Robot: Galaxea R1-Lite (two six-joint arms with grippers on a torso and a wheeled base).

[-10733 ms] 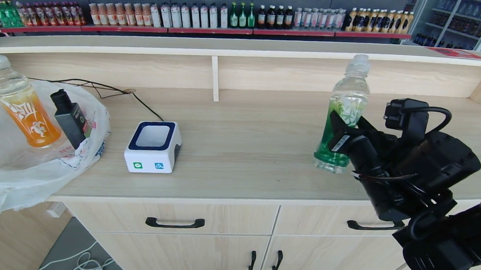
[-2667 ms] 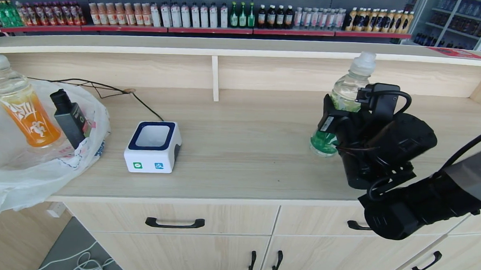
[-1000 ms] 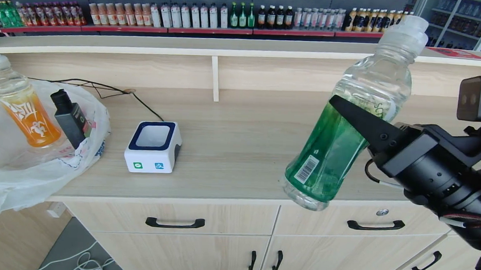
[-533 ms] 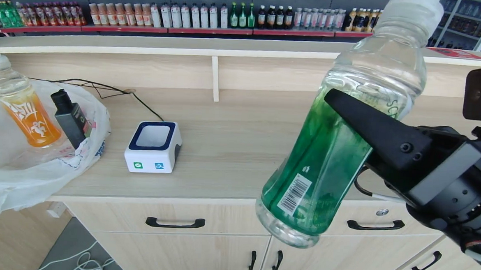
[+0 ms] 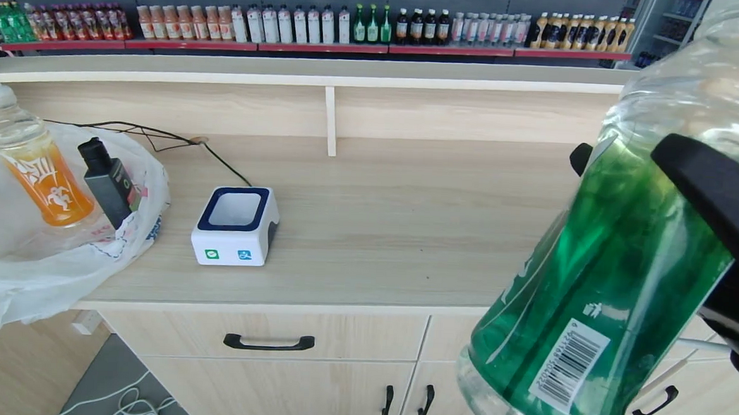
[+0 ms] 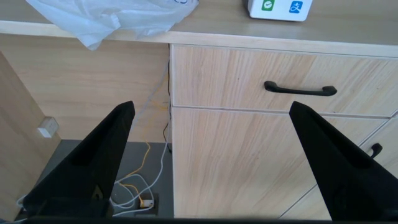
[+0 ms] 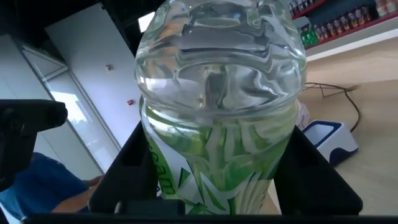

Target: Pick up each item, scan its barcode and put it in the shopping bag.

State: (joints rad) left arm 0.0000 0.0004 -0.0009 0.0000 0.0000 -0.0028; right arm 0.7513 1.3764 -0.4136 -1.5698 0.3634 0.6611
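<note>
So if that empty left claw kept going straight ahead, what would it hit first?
Most likely the wooden cabinet front under the counter, around the drawer's lower edge. The left gripper is open and empty; how far off is unclear.

Counter [image 5: 406, 235]: pale wood, raised ledge [image 5: 225, 73] along the far edge.
Front: drawers [image 5: 350, 336], cupboard doors [image 5: 271, 392], black handles [image 5: 268, 342].
Back wall: red-edged shelves [image 5: 327, 47] of drinks [image 5: 303, 24].
Floor [image 5: 108, 371]: grey.

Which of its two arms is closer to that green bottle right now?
Right. The right gripper is shut around the green bottle, holding it tilted in the air. The left gripper is open, low before the drawer front, well apart.
</note>
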